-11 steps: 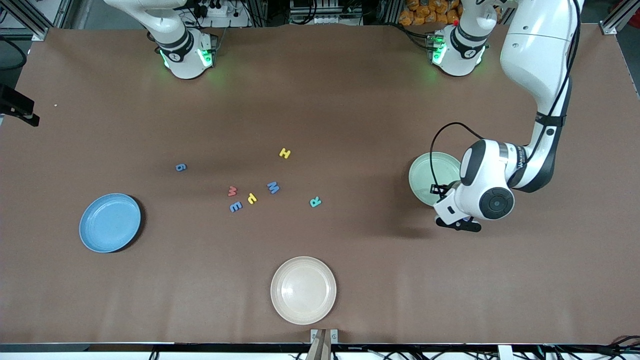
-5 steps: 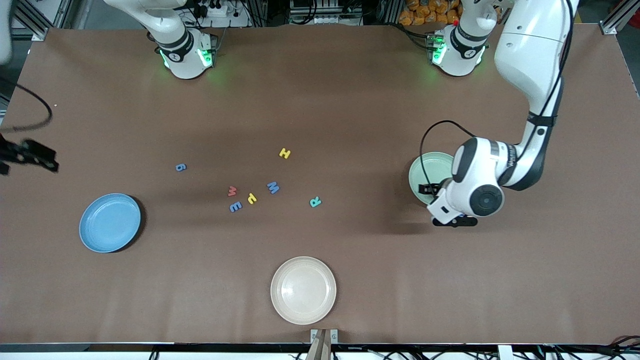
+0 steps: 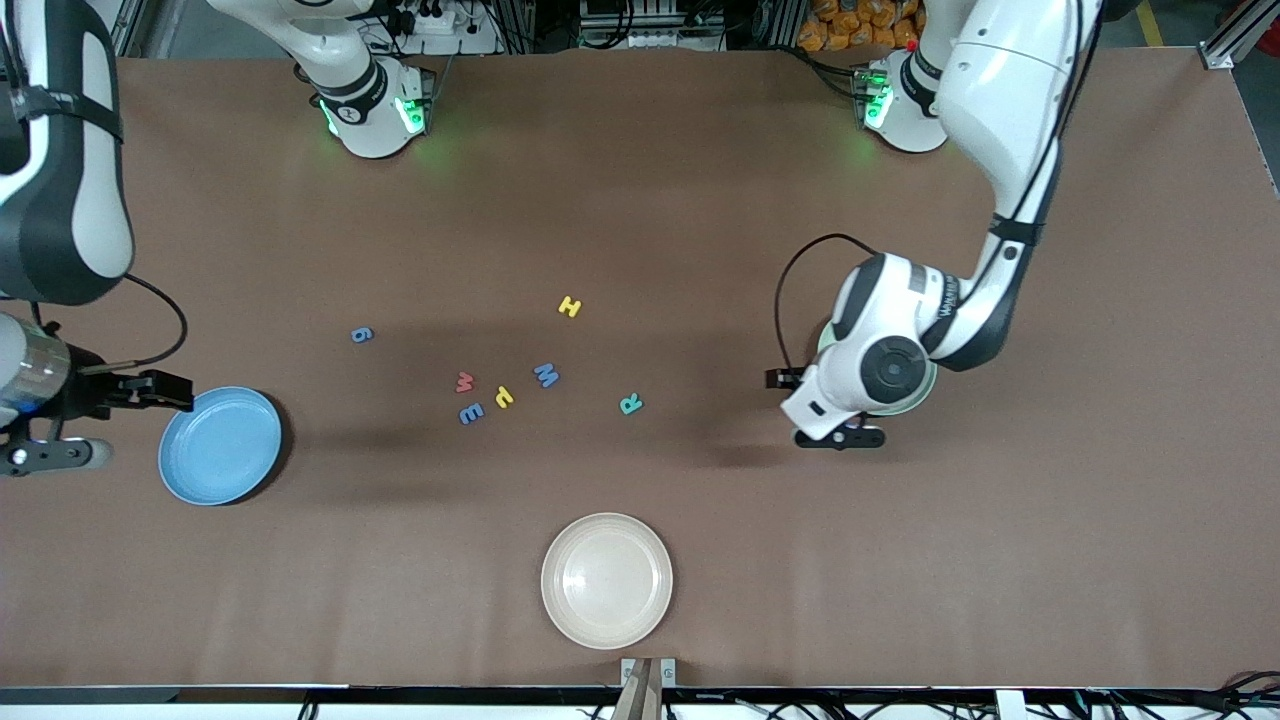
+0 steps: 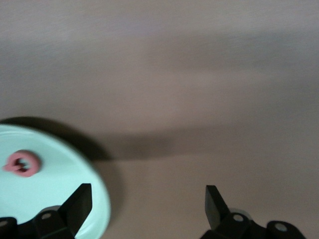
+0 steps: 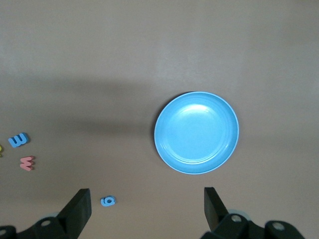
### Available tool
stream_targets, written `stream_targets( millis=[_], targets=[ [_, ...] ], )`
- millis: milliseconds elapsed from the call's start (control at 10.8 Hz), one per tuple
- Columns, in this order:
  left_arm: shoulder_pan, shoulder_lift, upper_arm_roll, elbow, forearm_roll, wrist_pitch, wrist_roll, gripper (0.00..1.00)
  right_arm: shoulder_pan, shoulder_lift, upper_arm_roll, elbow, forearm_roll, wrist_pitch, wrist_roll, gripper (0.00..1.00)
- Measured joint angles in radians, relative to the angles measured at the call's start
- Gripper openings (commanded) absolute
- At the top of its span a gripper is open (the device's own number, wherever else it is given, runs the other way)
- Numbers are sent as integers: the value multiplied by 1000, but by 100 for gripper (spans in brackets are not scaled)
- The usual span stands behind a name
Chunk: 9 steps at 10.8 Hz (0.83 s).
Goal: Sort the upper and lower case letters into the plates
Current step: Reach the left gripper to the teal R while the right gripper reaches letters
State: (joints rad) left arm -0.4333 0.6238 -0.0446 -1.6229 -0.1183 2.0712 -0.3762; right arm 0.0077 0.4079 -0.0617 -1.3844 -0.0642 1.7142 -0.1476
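Note:
Seven small letters lie loose mid-table: yellow H (image 3: 570, 307), blue M (image 3: 546, 375), teal R (image 3: 630, 404), yellow J (image 3: 504, 397), blue m (image 3: 471, 412), a red letter (image 3: 464, 382) and a small blue one (image 3: 362, 335). The mint green plate (image 4: 55, 174) holds a red letter (image 4: 22, 163); in the front view the left arm covers most of it. My left gripper (image 4: 147, 194) is open and empty over that plate's rim. The blue plate (image 3: 220, 445) is bare. My right gripper (image 3: 100, 422) hangs open and empty over the table beside it.
A cream-white plate (image 3: 607, 580) sits close to the table's front edge, nearer the front camera than the letters. Both arm bases stand along the back edge. The right arm's forearm (image 3: 60, 180) leans in over its end of the table.
The left gripper has opened and swung from over the mint plate toward the table's middle. The right arm has come in from the table's end to beside the blue plate.

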Motion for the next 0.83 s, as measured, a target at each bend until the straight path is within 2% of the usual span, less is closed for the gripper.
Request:
stream_targets(
  millis=[185,462,832],
  targets=[
    [-82,35,1,75,0,60,-77,100,1,5,0,-72,8,33,41,100],
    [-175,73,6,112,32,231,-139,100,3,-9,1,-196,129,108,209,100],
    [-235,171,10,180,153,433,-140,100,87,-13,6,-240,159,184,499,100]
  ],
)
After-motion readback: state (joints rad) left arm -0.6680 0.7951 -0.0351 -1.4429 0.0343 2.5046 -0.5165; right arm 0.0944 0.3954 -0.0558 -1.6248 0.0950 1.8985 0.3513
